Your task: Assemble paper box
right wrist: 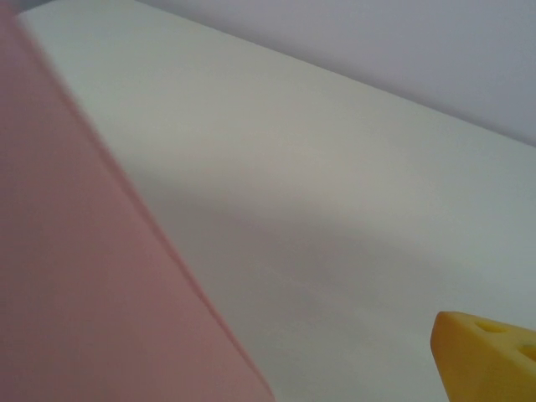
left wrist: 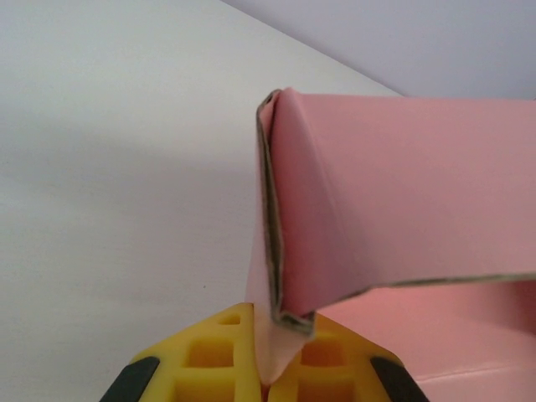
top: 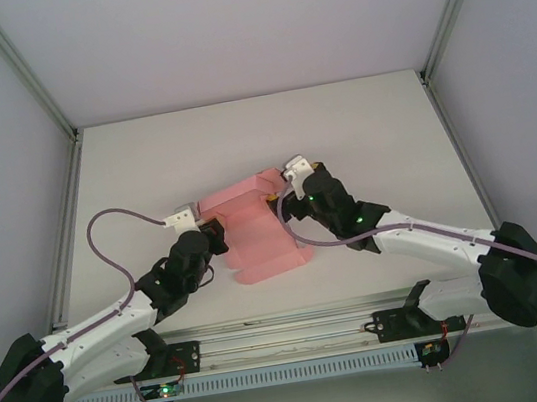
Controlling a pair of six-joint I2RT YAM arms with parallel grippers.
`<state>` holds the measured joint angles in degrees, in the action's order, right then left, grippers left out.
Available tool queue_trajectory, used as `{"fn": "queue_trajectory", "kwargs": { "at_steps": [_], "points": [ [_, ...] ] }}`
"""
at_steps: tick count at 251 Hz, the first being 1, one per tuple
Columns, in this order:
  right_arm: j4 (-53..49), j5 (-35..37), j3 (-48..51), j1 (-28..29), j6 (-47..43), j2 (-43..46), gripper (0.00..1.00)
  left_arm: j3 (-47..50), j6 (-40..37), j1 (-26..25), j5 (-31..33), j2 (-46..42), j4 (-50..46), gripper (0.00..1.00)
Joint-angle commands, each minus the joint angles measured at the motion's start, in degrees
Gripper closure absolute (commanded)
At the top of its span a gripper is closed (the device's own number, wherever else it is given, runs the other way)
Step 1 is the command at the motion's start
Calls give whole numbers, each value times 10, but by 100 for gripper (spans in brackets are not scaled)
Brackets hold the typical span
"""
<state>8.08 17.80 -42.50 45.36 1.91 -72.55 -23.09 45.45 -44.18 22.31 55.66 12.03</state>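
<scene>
Pinching a folded corner of the box (left wrist: 402,184), the left gripper (left wrist: 270,356) has its two yellow fingers (left wrist: 209,360) pressed together with the pink card sandwiched between them. In the left wrist view the doubled edge of the card rises nearly upright from between the fingertips. A broad pink panel bends away from that edge to the right, lifted off the table (left wrist: 109,167), and a lower pink layer lies flat beneath it at the bottom right. From above, the left gripper (top: 212,232) sits against the box's left edge, near its far end.

The box (top: 258,233) lies on the middle of the table (top: 359,127), between the two grippers. It is partly folded, with a raised strip along its far end and a flatter sheet running towards the arms' bases, ending in flaps.

The right gripper (top: 285,190) is at the box's far right corner. Its fingers show on either side of the wrist in the top view, but whether they touch the card there is hard to tell. In the right wrist view one yellow finger (right wrist: 486,356) shows at the bottom right. Bare table (right wrist: 335,209) lies between it and the box (right wrist: 84,285), a blurred pink surface with a slanting edge on the left. The jaws stand wide apart and grip nothing.
</scene>
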Motion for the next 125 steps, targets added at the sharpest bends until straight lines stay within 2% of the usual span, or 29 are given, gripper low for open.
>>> {"fn": "queue_trajectory", "kwargs": {
  "at_steps": [1, 26, 54, 86, 125],
  "points": [
    [-38, 96, -25, 24, -59, -32, 2, -14, 2, -5, -51, -13, 48, 100],
    [-69, 162, -35, 34, -90, -42, 2, -12, -2, -5, -48, -24, 39, 100],
    [-71, 198, -23, 34, -111, -29, 2, -6, -2, -5, -46, -34, 35, 100],
    [-39, 176, 9, 30, -129, 4, 2, 1, -3, -5, -47, -41, 43, 100],
    [31, 101, 69, -2, -111, 57, 2, 6, -6, -5, -54, -47, 48, 100]
  ]
}}
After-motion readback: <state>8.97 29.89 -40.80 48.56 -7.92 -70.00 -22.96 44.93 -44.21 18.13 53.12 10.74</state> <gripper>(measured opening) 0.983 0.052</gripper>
